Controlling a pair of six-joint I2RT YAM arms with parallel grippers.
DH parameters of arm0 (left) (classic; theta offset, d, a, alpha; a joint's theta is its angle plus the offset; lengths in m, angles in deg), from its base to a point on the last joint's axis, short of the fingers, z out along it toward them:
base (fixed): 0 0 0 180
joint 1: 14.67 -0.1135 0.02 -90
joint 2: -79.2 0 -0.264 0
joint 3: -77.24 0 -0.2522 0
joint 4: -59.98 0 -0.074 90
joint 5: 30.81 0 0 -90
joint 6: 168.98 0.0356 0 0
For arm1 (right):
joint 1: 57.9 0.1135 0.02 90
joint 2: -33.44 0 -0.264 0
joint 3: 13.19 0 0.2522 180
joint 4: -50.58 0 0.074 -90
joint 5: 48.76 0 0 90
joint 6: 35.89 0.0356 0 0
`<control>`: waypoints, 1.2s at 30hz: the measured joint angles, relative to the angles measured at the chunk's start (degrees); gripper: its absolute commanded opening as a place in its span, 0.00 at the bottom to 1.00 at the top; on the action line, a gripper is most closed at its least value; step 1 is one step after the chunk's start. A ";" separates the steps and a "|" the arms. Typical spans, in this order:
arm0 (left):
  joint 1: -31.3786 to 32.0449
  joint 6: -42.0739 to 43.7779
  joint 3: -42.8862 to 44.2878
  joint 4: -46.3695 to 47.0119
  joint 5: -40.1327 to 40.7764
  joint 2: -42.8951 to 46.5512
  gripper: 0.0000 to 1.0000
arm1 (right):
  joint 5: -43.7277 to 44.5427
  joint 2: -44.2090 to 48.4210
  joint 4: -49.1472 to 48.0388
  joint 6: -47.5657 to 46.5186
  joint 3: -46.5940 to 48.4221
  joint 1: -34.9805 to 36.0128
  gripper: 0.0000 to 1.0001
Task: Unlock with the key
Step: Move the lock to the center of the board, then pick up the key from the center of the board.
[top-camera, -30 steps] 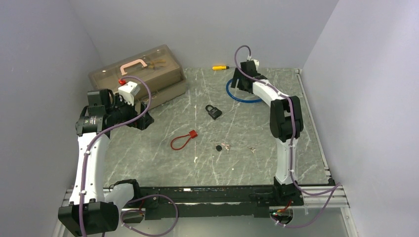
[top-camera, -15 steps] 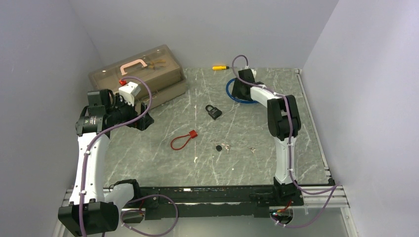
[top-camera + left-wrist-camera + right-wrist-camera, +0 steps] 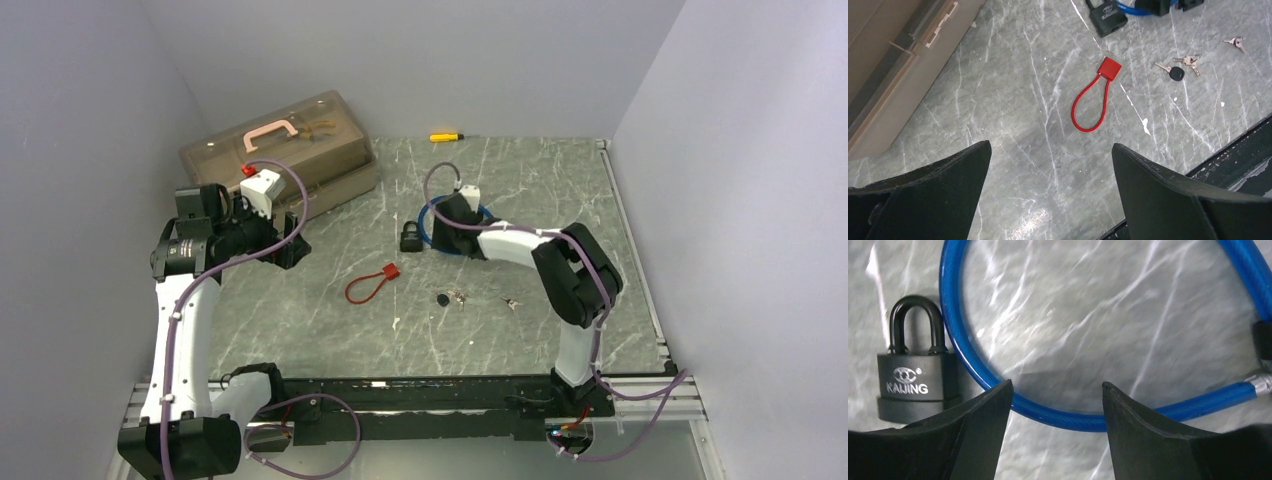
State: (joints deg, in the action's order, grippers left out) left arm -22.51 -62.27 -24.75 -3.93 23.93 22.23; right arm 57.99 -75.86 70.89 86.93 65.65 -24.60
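A black padlock (image 3: pixel 411 237) lies at the table's centre, marked KAIJING in the right wrist view (image 3: pixel 910 380). A black-headed key (image 3: pixel 443 299) with a small key bunch (image 3: pixel 458 296) lies nearer the front, and another small key pair (image 3: pixel 510 301) is to its right. My right gripper (image 3: pixel 432 232) is low over a blue cable loop (image 3: pixel 445 240), just right of the padlock. Its jaws (image 3: pixel 1055 387) stand apart, and the blue cable (image 3: pixel 1063 415) runs beneath both tips. My left gripper (image 3: pixel 290 235) hovers wide open (image 3: pixel 1050 150) over bare table, left of the padlock and keys.
A red cable lock (image 3: pixel 370 285) lies left of the keys. A tan toolbox (image 3: pixel 280 150) with a pink handle fills the back left, close behind my left gripper. A yellow screwdriver (image 3: pixel 445 136) rests at the back edge. Walls enclose the table on three sides.
My right arm swung from the back of the table to the centre, and the blue cable came with it. The padlock slid slightly left. The right jaws narrowed. The left arm barely moved.
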 measured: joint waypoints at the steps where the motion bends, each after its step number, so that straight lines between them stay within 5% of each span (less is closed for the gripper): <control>1: 0.00 0.11 0.00 -0.26 -0.02 0.15 0.98 | 0.92 0.87 -0.39 0.87 -1.33 1.73 0.68; 7: 0.00 0.44 0.00 -0.76 -0.72 0.28 0.98 | 4.37 4.13 -0.87 4.15 -5.81 7.19 0.75; 14: 0.02 1.60 0.00 -1.97 -1.95 0.55 0.98 | 5.53 6.62 4.33 4.26 -6.80 3.48 0.84; 27: 0.85 6.32 0.00 -7.13 -3.48 0.52 0.98 | 7.32 35.01 16.06 8.74 -20.48 2.36 0.82; 36: 1.68 7.63 0.00 -8.50 -3.48 0.55 0.98 | 7.54 41.81 24.52 15.43 -31.91 2.36 0.75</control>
State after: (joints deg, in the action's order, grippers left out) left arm -20.83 -54.64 -24.75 -12.43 20.45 22.78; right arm 65.53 -34.04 95.41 102.36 33.74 -22.24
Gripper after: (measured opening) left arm 0.984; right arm 0.781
